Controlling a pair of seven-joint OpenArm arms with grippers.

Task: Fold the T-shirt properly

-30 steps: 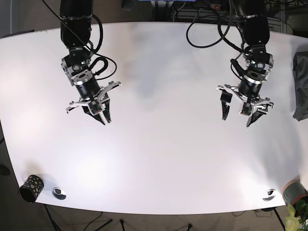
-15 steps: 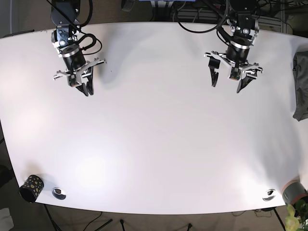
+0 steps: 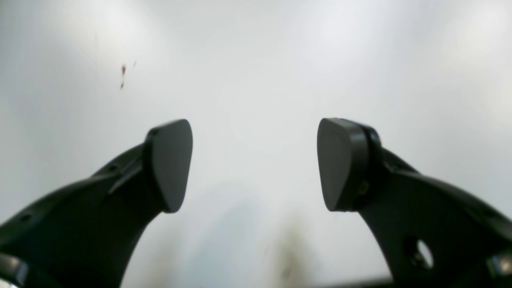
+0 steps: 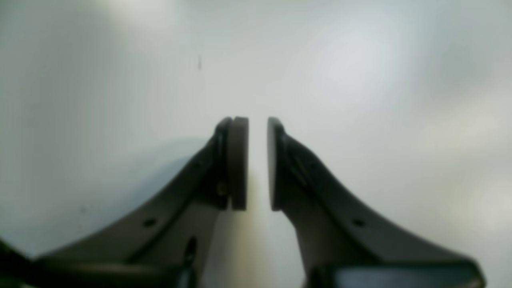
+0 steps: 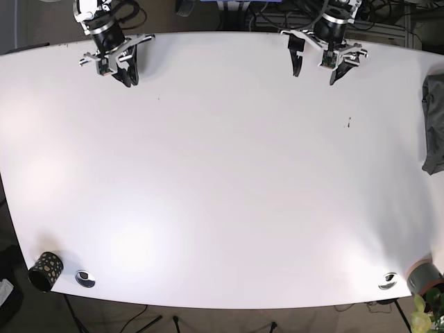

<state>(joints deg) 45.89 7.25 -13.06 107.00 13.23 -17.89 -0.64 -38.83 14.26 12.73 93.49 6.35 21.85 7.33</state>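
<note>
**Item 1 – T-shirt** point(image 5: 433, 125). Dark grey cloth at the right-hand edge of the tabletop point(image 5: 222, 180), bunched and cut off by the frame. You should take it for the garment only provisionally, since neither collar nor sleeves can be made out. It is not spread on the tabletop, so by my reading folding has not begun.

**Item 2 – left gripper** point(image 5: 314, 73). At the far edge of the tabletop, on the T-shirt's side but well apart from it. Released: in its wrist view the left gripper point(image 3: 254, 164) has its pads wide apart, with only bare white surface between them. It is probably left spread so that it is ready to take cloth.

**Item 3 – right gripper** point(image 5: 125, 78). At the far edge of the tabletop, toward the corner opposite the T-shirt. Its wrist view shows the right gripper point(image 4: 258, 164) all but closed, with a thin gap between the pads and nothing held.

**Item 4 – sundries.**
- A speckled cup point(image 5: 45, 270) at the near corner of the tabletop farthest from the T-shirt.
- Two small metal discs point(image 5: 85, 278) point(image 5: 388, 281) along the near edge.
- A plant pot point(image 5: 424, 277) just off the near corner on the T-shirt's side.

Expect both arms to draw back from the tabletop first.
</note>
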